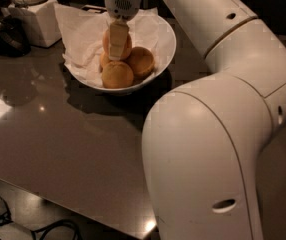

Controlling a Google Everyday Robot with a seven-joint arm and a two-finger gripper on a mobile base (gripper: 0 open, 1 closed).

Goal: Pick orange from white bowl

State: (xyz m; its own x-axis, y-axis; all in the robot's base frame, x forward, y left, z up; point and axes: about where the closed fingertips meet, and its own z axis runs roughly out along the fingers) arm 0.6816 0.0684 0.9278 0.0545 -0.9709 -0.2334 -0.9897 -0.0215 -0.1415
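Observation:
The white bowl stands at the back of the dark table, lined with crumpled white paper. Several oranges lie piled in it: one in front, one at the right, and one on top. My gripper hangs straight down from above into the bowl. It sits right at the top orange and covers the middle of it. A further orange is mostly hidden behind the pile.
A white square jar stands left of the bowl, with a dark object beside it. My big white arm fills the right side. The table's front edge runs low across the view, with cables on the floor.

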